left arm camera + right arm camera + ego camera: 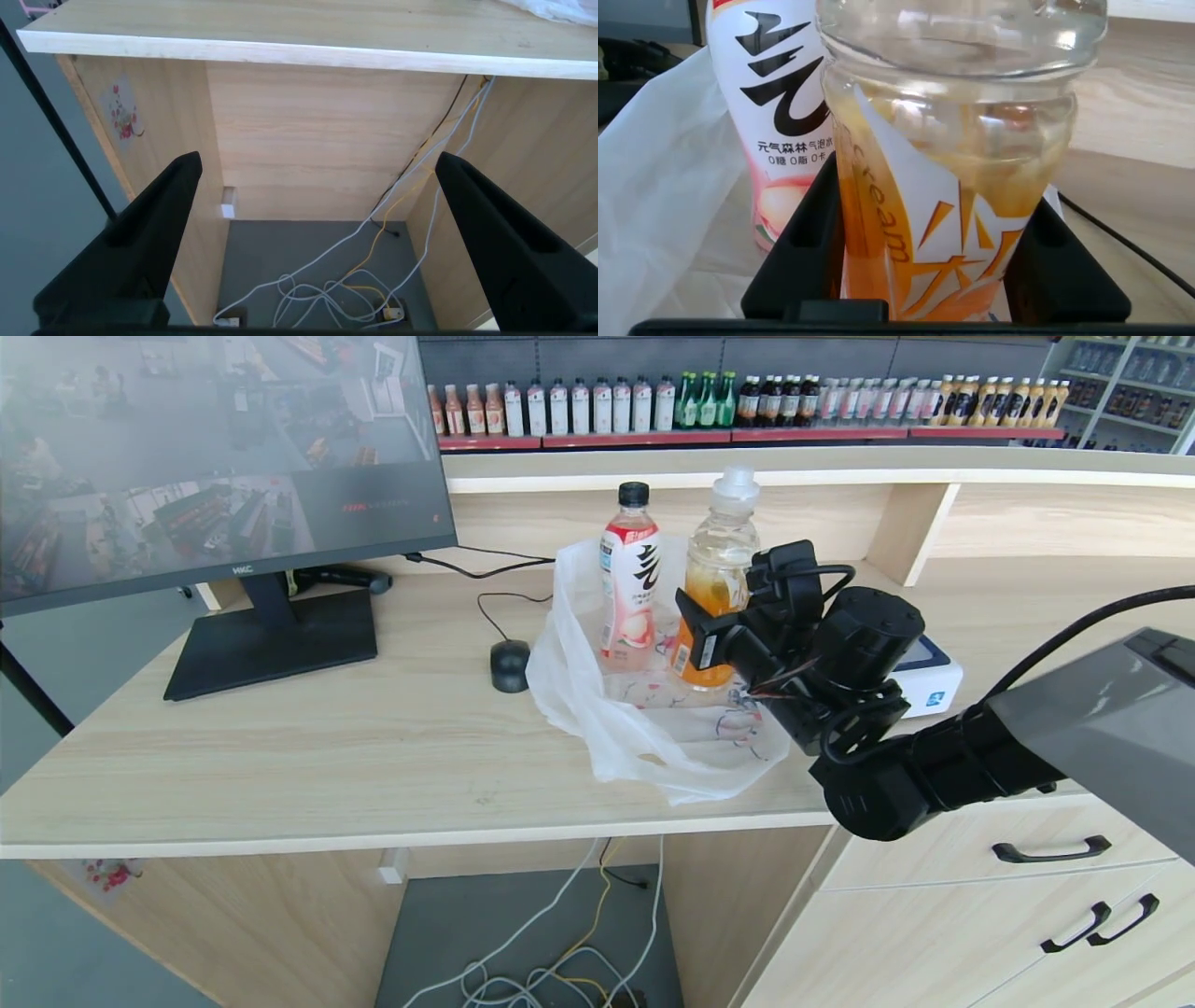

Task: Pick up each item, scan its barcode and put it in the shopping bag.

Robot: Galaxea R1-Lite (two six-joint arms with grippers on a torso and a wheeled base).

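The shopping bag [653, 733] was thin, crinkled white plastic, slumped open on the pale wood-grain table [280, 747] with faint coloured print on its lower folds. Two upright bottles stood within its spread mouth, just beside each other. The pink-label bottle [630, 583] was slim, with a black cap and a glossy wrap bearing a peach picture. The orange-label bottle [717, 555] was clear, ribbed plastic with a pale cap, holding amber liquid. The right gripper [714, 644] clasped this second bottle low on its body, its matte black fingers [799, 247] pressed against either side, and the bottle's base showed below them. Whether it rested on the bag or hung just above could not be made out. A white box [934, 681] behind the right arm was mostly covered. The left gripper [318, 243] hung in front of the table edge with its jaws spread wide and empty, facing loose cables [327, 285] on the floor.
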